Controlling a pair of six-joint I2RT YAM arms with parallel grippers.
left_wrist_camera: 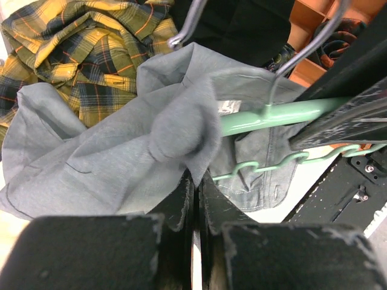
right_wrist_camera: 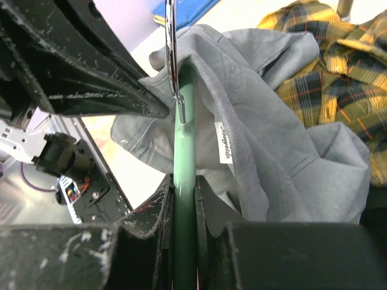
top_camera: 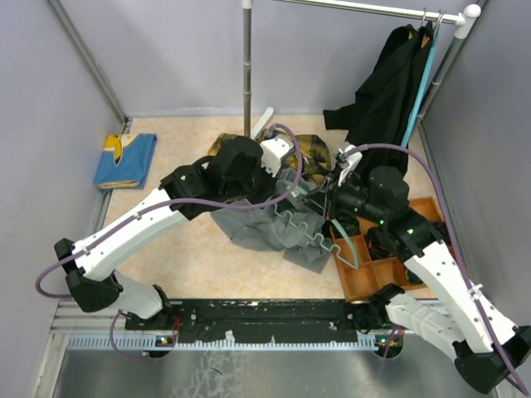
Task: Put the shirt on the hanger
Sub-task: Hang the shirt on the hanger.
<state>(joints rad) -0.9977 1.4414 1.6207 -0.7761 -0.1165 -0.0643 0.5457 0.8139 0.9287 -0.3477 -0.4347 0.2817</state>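
Hanger [right_wrist_camera: 183, 139] upper bar clamped in right gripper [right_wrist_camera: 183, 182]; grey shirt [left_wrist_camera: 109, 157] draped over bar; left gripper [left_wrist_camera: 196, 178] pinched on shirt fold, just beside hanger.

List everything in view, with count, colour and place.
grey shirt: one, grey, centre, draped over the hanger
hanger: one, pale green, partly inside grey shirt
plaid shirt: one, yellow, behind grey shirt
rail: one, metal, back
black garment: one, black, on rail
second hanger: one, teal, on rail
blue cloth: one, blue, far left
tray: one, orange, right
left hand: one, black, gripping grey shirt
right hand: one, black, gripping hanger
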